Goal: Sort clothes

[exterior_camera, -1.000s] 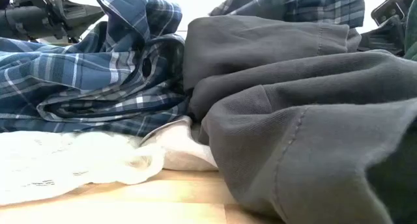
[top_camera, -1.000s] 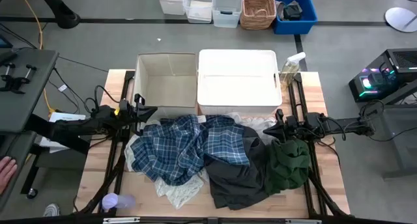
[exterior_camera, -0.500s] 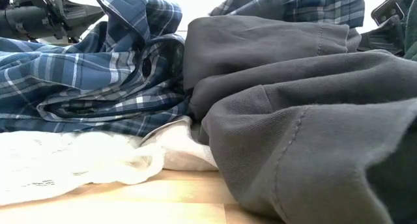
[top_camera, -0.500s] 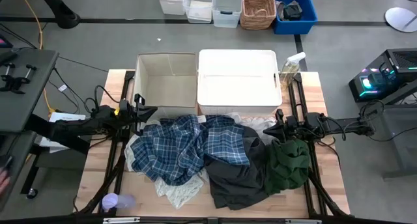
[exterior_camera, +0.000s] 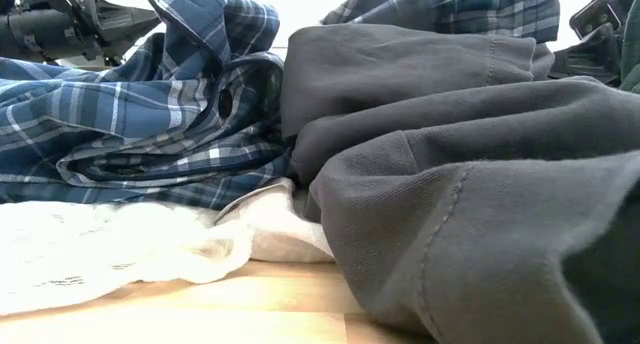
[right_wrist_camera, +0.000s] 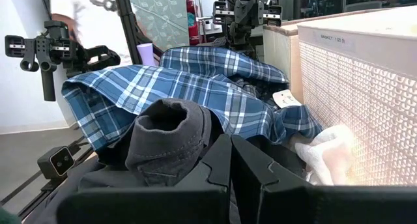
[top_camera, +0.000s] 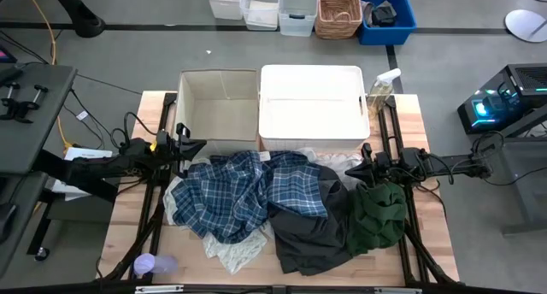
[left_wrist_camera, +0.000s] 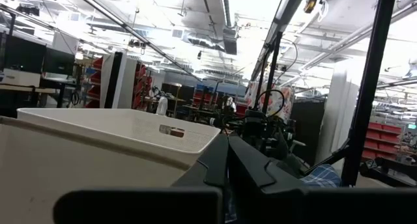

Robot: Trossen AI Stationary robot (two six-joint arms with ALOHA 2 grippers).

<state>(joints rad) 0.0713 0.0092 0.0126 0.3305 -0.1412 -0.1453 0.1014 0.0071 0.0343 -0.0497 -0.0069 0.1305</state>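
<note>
The clothes lie heaped in the middle of the wooden table point(top_camera: 128, 234). A blue-and-white plaid shirt point(top_camera: 248, 196) covers the left and middle of the heap. A dark grey piece point(top_camera: 312, 234) lies to its right and a dark green piece point(top_camera: 378, 215) at the right end. A cream lace piece point(top_camera: 232, 253) sticks out from under the shirt at the near side, and a white piece point(top_camera: 338, 161) lies against the basket. My left gripper point(top_camera: 202, 145) is shut and held above the heap's far left corner. My right gripper point(top_camera: 350, 171) is shut, level, over the green piece's far edge.
A beige fabric box point(top_camera: 218, 106) and a white plastic basket point(top_camera: 312, 106) stand side by side at the far edge. A spray bottle point(top_camera: 385, 87) stands right of the basket. A small lilac-capped bottle point(top_camera: 154, 264) lies at the near left corner. Bare wood shows left of the heap.
Both arms and the clothes have kept still. A person's hand beside the table's left side, at the picture's edge, has drawn out of view.
</note>
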